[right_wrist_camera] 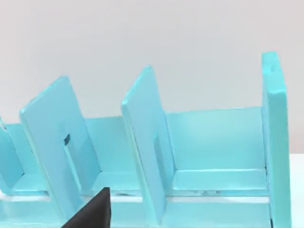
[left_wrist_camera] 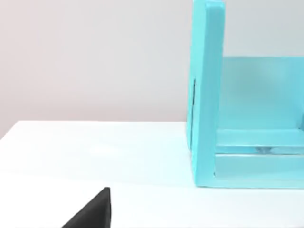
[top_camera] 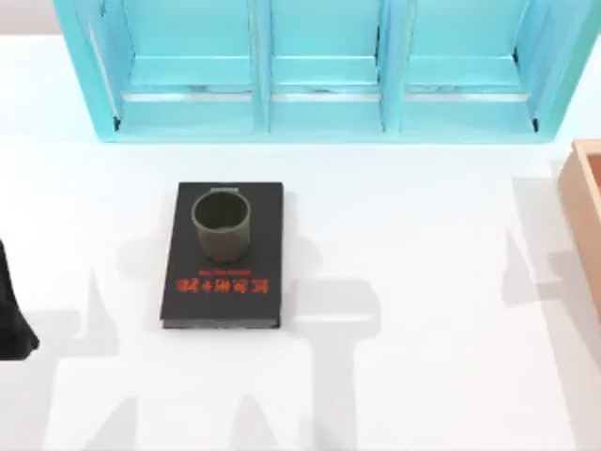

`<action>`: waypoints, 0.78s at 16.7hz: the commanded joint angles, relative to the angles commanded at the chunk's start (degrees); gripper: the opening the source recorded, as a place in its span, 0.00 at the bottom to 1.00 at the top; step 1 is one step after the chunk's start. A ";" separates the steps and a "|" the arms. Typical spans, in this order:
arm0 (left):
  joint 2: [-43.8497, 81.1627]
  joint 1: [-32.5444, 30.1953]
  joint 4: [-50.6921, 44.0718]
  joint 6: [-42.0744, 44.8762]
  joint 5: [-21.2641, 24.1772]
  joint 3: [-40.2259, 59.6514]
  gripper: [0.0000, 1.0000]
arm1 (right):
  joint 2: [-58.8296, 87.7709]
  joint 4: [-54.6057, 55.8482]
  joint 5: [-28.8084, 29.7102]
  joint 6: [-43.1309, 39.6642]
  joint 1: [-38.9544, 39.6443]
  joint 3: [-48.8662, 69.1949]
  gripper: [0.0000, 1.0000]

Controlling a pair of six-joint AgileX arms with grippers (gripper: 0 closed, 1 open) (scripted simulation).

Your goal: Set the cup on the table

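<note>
one cup (top_camera: 222, 224), one black book (top_camera: 223, 256), one turquoise shelf unit (top_camera: 324, 70), one wooden box (top_camera: 584, 202), one table (top_camera: 432, 310)

Overhead and both wrist views share the shelf (top_camera: 319, 66).

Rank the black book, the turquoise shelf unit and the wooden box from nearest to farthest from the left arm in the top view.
Measured from the left arm at the table's left edge:
1. Black book, left of centre, the cup standing on it.
2. Turquoise shelf unit, along the back.
3. Wooden box, at the right edge.

Matt olive cup (top_camera: 222, 224) on a smooth black book (top_camera: 223, 256); plain white table (top_camera: 423, 282).
</note>
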 joint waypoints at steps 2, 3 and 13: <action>0.00 0.00 0.00 0.00 0.00 0.00 1.00 | 9.26 -5.72 0.03 3.34 3.56 10.21 1.00; 0.00 0.00 0.00 0.00 0.00 0.00 1.00 | 14.47 -9.04 0.16 5.08 5.41 15.47 1.00; 0.00 0.00 0.00 0.00 0.00 0.00 1.00 | 75.42 -49.15 5.02 22.49 23.82 69.23 1.00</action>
